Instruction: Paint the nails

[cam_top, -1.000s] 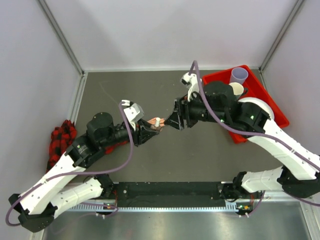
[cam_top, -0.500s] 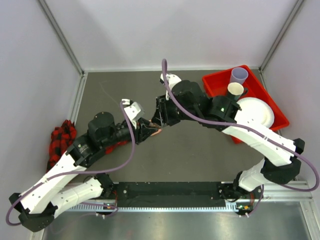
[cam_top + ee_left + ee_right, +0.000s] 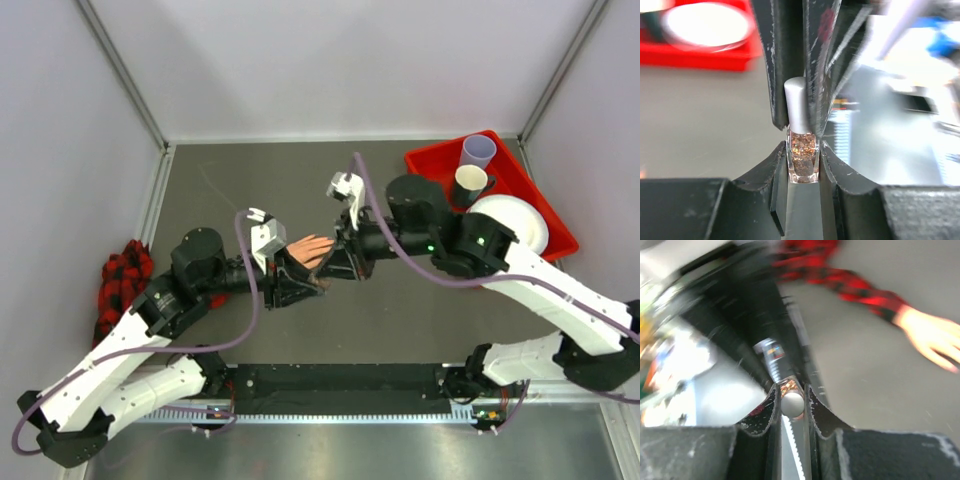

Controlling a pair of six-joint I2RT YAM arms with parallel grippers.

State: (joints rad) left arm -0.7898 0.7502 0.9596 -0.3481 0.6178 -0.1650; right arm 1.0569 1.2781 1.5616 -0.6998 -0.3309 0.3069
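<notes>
Bottle (image 3: pixel 802 165) between left claw (image 3: pixel 802 152) and right claw (image 3: pixel 792 402), mannequin hand (image 3: pixel 312 248) behind.

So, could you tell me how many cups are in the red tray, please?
2. A lavender cup stands at the far edge of the red tray; a cream cup just nearer, beside the white plate. The right arm covers part of the tray, so another may be hidden.

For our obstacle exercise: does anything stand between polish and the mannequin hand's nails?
Yes. The silver cap is on the bottle, pinched by the right fingers; left fingers hold its glass. The mannequin hand lies beside.
</notes>
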